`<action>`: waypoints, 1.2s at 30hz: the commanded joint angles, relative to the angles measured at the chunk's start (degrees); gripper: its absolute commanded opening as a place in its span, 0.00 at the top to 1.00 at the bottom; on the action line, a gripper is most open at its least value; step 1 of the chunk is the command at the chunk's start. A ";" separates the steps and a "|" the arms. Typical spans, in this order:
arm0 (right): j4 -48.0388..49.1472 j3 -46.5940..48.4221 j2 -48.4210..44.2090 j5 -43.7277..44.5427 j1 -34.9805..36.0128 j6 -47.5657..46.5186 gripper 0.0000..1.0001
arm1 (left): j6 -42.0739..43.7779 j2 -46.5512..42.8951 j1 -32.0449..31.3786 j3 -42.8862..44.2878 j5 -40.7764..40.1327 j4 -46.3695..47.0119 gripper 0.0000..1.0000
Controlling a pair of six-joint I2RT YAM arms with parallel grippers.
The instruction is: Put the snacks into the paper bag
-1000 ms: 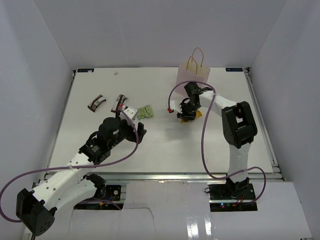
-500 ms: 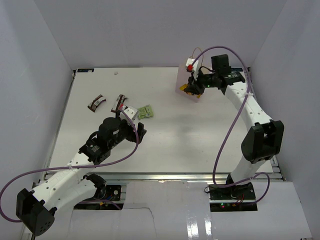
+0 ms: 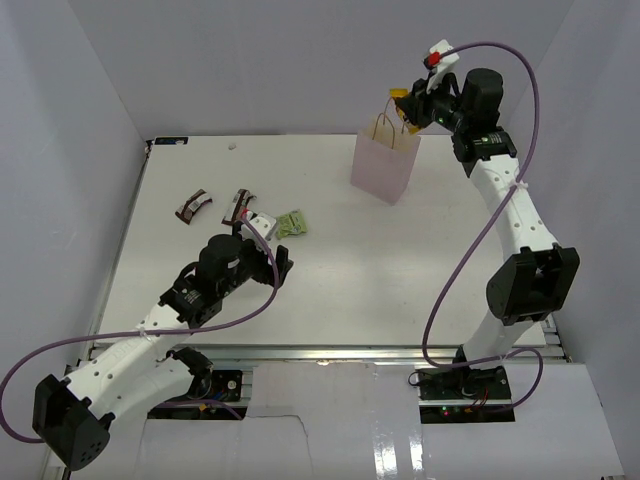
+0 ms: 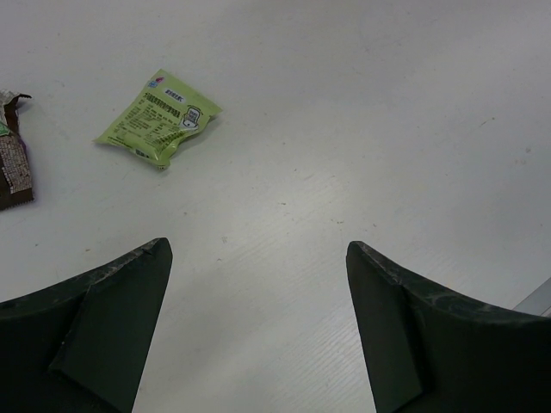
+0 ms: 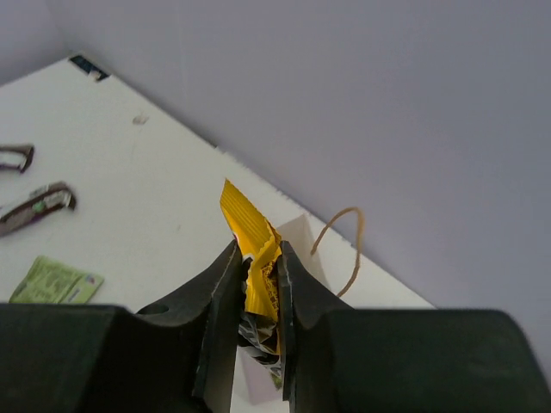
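My right gripper (image 3: pixel 412 106) is shut on a yellow candy bag (image 5: pixel 256 261) and holds it high above the pale pink paper bag (image 3: pixel 384 166), which stands upright at the back of the table; the yellow bag also shows in the top view (image 3: pixel 400 98). The bag's top and one cord handle (image 5: pixel 342 237) show under the right jaws. My left gripper (image 4: pixel 258 284) is open and empty, well above the table. A light green pouch (image 4: pixel 157 118) lies ahead of it to the left, also in the top view (image 3: pixel 291 225). Two dark brown bars (image 3: pixel 194 206) (image 3: pixel 238 206) lie at the left.
White walls close in the table at the back and both sides. A purple cable (image 3: pixel 470 250) loops from the right arm. A brown bar's end (image 4: pixel 12 163) shows at the left edge of the left wrist view.
My right gripper has lifted the yellow candy bag from the table's middle up and back, to high above the paper bag. The left arm has barely moved.
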 commanded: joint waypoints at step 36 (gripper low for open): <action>7.80 -13.13 -7.43 -5.01 -9.57 11.53 0.26 | -6.91 5.92 4.42 1.73 3.43 2.19 0.02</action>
